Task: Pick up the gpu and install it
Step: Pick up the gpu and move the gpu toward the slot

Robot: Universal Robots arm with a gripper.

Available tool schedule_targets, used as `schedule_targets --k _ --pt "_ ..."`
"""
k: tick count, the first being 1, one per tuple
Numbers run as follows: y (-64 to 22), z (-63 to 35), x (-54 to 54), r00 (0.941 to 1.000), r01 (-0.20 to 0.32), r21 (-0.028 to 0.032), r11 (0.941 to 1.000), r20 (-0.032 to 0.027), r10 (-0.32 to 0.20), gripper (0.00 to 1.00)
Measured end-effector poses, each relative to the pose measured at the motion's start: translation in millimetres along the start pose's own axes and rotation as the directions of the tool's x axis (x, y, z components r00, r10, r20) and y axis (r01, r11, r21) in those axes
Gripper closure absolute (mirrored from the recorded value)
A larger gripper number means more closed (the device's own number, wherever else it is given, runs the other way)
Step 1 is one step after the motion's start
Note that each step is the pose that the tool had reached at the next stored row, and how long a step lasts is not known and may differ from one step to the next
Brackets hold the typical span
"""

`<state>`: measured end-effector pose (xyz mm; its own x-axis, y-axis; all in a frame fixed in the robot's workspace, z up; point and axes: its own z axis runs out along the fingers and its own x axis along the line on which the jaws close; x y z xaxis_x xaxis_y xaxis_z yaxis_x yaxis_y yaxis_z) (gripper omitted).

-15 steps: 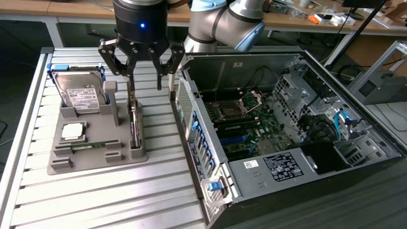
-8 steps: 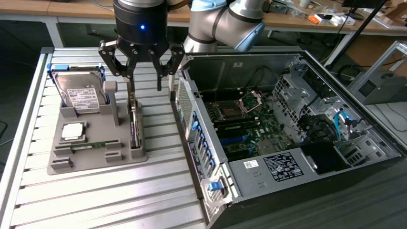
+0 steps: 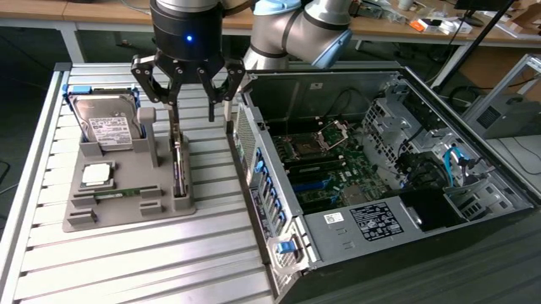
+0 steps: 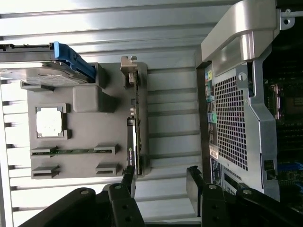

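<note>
- The gpu stands on its long edge in a slot along the exterior view's right side of a grey holder. Its silver bracket end points to the far side. Nothing is gripping it.
- The fingers hang wide open above the holder and clear of the card. In the wrist view one finger lines up with the card's thin edge. The other is out over the bare slats between holder and case.
- The arm comes down from the far side, its black wrist showing a small blue light.
- On the same holder, a hard drive with a white label leans upright at the far left corner, next to a blue clip.
- A square chip lies flat nearer than the drive. A narrow green memory stick sits in a slot just in front of it.
- The open case lies just right of the holder, its motherboard facing up.
- Everything rests on a ribbed metal bench.
</note>
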<state>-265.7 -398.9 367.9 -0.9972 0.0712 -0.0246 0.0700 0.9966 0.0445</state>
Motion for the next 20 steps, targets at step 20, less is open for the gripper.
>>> schedule_targets --k 20 --pt "-0.3 5.4 0.9 1.0 0.0 -0.0001 1.0 0.0 0.0 0.44"
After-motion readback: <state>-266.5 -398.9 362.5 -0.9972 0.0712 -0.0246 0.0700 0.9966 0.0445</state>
